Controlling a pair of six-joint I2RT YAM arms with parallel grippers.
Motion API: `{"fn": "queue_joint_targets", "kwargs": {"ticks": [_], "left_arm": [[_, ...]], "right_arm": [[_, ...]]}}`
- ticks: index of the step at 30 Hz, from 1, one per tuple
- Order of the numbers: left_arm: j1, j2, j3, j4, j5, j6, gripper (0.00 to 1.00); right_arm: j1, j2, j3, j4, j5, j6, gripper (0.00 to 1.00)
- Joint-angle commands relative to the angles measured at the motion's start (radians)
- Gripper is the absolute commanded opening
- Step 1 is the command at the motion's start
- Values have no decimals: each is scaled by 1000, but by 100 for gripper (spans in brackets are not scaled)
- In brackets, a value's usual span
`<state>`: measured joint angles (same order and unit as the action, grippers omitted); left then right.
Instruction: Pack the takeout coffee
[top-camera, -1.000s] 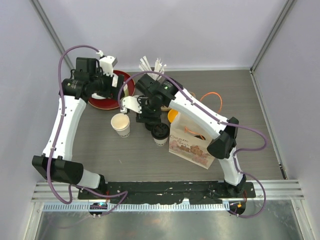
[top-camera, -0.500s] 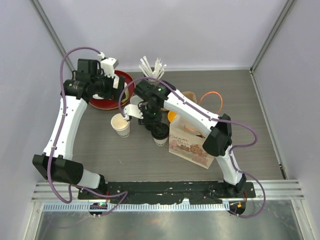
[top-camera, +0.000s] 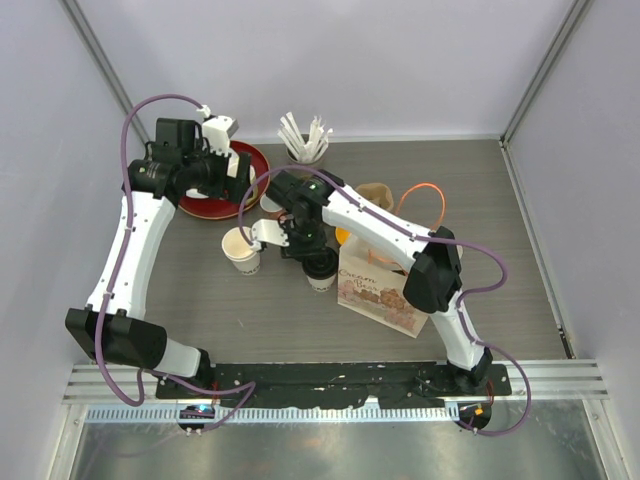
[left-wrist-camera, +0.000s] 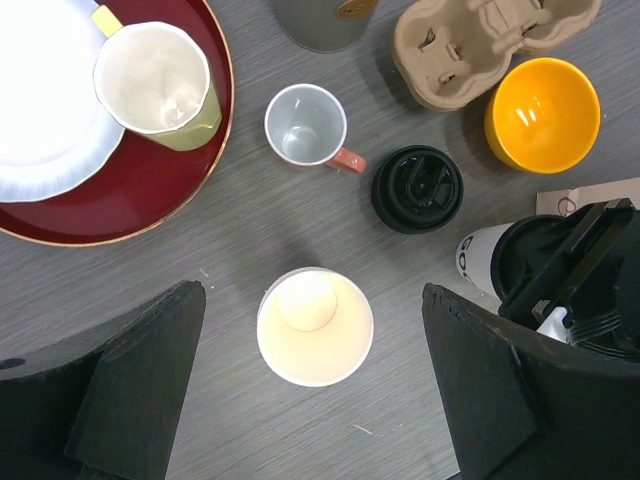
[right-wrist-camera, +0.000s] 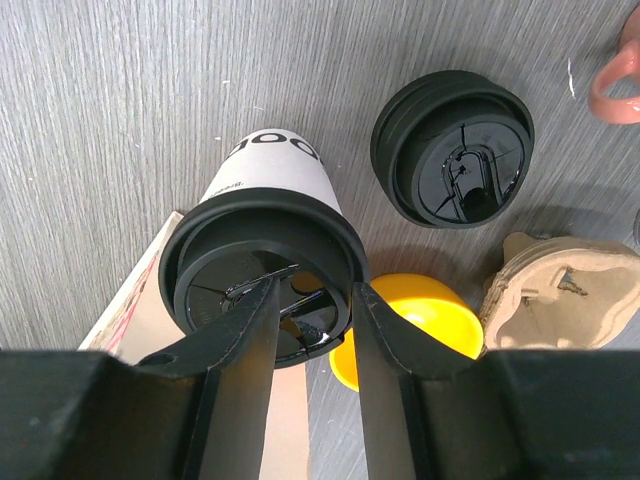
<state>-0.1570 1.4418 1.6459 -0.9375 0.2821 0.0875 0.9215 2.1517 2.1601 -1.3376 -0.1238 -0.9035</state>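
Left hand wide apart, hovering above the open cup. Right hand at the lidded cup just beside the open cup, fingers partly apart over its lid.

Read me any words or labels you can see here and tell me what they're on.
"Cream", it seems, in cursive on the paper bag; the line under it is blurred.
"OO", part of a larger black word on the lidded paper cup; the small print beside it is unreadable.
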Motion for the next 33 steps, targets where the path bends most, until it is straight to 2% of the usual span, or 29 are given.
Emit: {"fn": "queue_joint_targets", "kwargs": {"ticks": [1, 5, 9, 22, 33], "left_arm": [[1, -26, -3, 37, 20, 14, 94], [1, -24, 0, 37, 19, 17, 94], [1, -24, 3, 40, 22, 17, 94], [1, -23, -5, 40, 34, 18, 94], [1, -18, 11, 31, 66, 15, 94]], "right_arm": [[13, 13, 12, 17, 15, -17, 40], [13, 16, 7, 15, 13, -20, 36], [13, 5, -8, 14, 15, -18, 22], [30, -59, -17, 26, -19, 34, 2], [63, -180, 96, 81, -132, 260, 1]]}}
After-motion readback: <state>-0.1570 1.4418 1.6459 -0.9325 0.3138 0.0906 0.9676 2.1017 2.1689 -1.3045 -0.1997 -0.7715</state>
